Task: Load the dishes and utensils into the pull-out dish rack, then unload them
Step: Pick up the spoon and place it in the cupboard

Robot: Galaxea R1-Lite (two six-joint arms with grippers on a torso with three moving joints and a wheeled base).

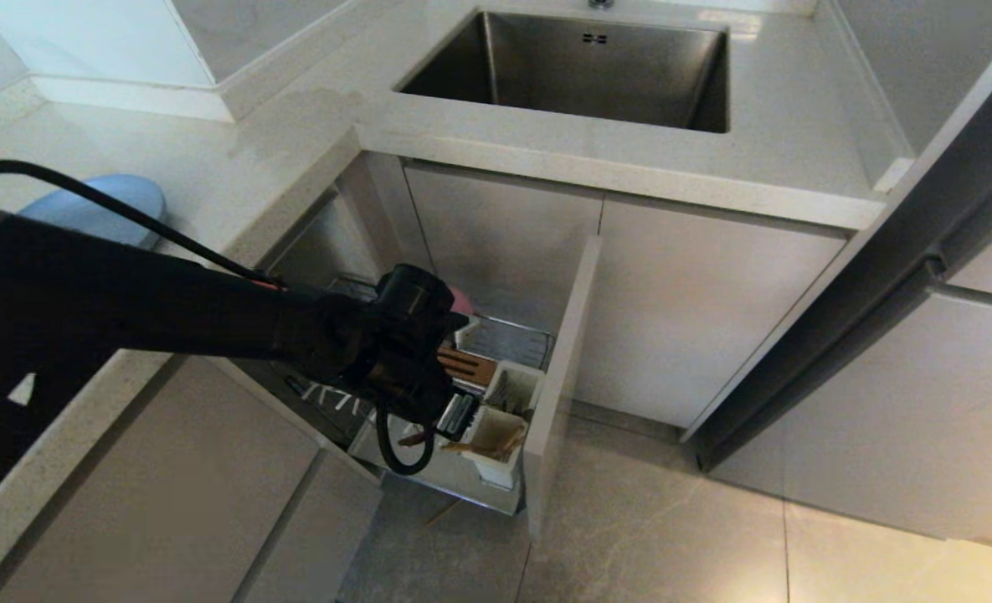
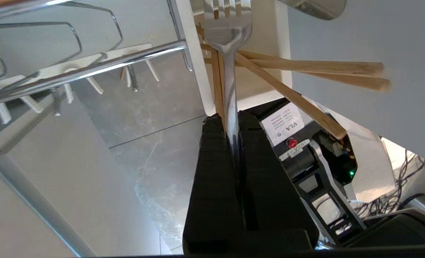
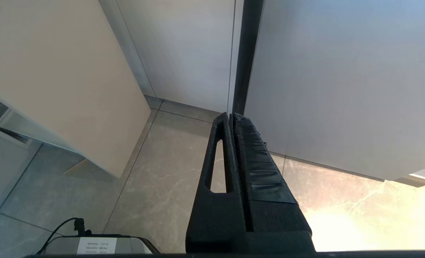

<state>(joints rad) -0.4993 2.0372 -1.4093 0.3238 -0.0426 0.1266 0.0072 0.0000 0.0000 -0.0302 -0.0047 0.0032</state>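
The left tool (image 2: 232, 123) is clamped tight on the handle of a silver fork (image 2: 229, 43), with one chopstick (image 2: 217, 84) standing loose behind the black fingers (image 2: 212, 150). The fork's tines point into the white utensil cup (image 1: 497, 440), which stands at the front corner of the pull-out dish rack (image 1: 512, 331), just behind its beige front panel (image 1: 561, 377). Other chopsticks (image 2: 305, 66) lean out of the same cup, splayed to the side, apart from the tool. In the head view the left tool (image 1: 454, 414) hovers just over the cup, and the pink bowl (image 1: 462, 300) peeks out behind the wrist, further back in the rack. The light-blue plate (image 1: 98, 208) lies on the bench, well apart from the rack. The right tool (image 3: 232, 120) hangs near the floor beside the cabinet doors, its fingers pressed together on nothing
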